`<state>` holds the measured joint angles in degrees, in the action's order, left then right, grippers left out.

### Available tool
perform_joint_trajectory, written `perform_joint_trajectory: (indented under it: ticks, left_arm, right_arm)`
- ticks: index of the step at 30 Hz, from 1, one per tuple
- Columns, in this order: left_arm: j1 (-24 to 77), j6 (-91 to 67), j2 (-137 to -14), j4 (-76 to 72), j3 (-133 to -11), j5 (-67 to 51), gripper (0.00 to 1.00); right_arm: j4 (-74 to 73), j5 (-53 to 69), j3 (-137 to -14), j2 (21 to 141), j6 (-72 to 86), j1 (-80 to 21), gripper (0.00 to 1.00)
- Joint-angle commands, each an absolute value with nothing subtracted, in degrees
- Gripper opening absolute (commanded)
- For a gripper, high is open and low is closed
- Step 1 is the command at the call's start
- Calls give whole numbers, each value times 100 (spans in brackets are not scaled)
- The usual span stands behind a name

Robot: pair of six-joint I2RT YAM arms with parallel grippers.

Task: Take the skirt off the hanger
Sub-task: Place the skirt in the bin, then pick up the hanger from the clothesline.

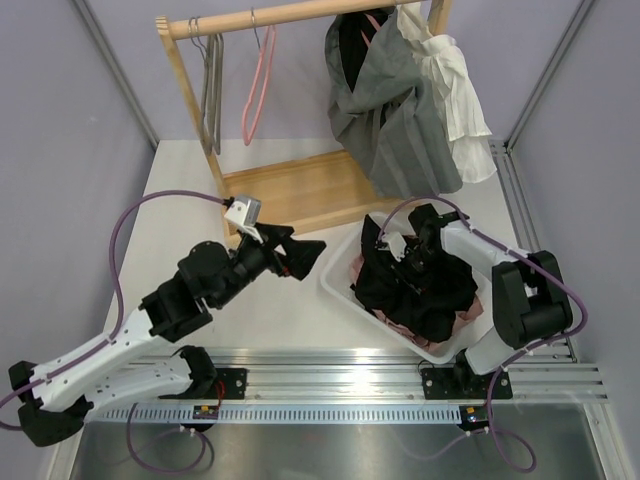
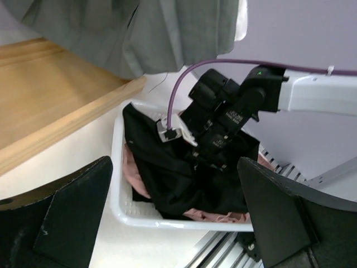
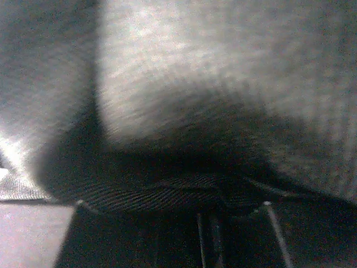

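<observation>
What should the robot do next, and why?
Probably close the right gripper on the cloth in the basket. It is sunk low in the black cloth, while the grey skirt hangs on the rack, untouched.

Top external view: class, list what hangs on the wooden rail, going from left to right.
Grey hanger → pink hanger → grey skirt → white garment.
</observation>
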<state>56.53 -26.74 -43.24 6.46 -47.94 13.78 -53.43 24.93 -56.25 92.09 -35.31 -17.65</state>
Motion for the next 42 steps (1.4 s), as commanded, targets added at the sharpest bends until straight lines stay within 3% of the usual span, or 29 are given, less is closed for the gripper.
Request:
perform_joint_trajectory:
  ticks: [1,7,11,20,24,28,35,39,40,42]
  left_arm:
    - [5643,-2435,-4666,97,-5613,1169,99]
    - [5643,-2574,-5746,-123,-6827,1537,99]
    - [5634,-2882,-6739,-114,-8397,1617,99]
    - [5361,-3077,-8683,-175,-10616,1723,96]
    - [5361,-2690,-8482,-466,-10258,1205,99]
    - [5370,-2540,-7832,-422,-9136,862,99]
    - [5361,-2496,-6804,156,-7938,589,99]
    - [5361,-2452,-6425,351,-7560,519,99]
    - [5361,-2452,-6312,378,-7498,458,99]
    - [5361,-2452,-6197,492,-7288,439,99]
  right_arm:
    - [-4921,1915,-5844,8694,-3700,-1767,39]
    - [-6571,2943,-6906,7393,-4139,-1767,54]
    - [-7170,3461,-7294,6856,-4455,-1767,64]
    - [-6935,3647,-7469,5960,-3992,-1618,66]
    - [-6751,3358,-8994,6064,-3429,-1512,70]
    - [-6023,2770,-10158,6512,-2570,-1459,73]
    - [-5510,1838,-12591,8458,-1100,-1459,75]
    - [-5739,1513,-14935,9807,-555,-1468,85]
    - [-5504,1329,-15063,9974,-484,-1503,99]
    - [-5161,906,-15047,10186,-457,-1555,99]
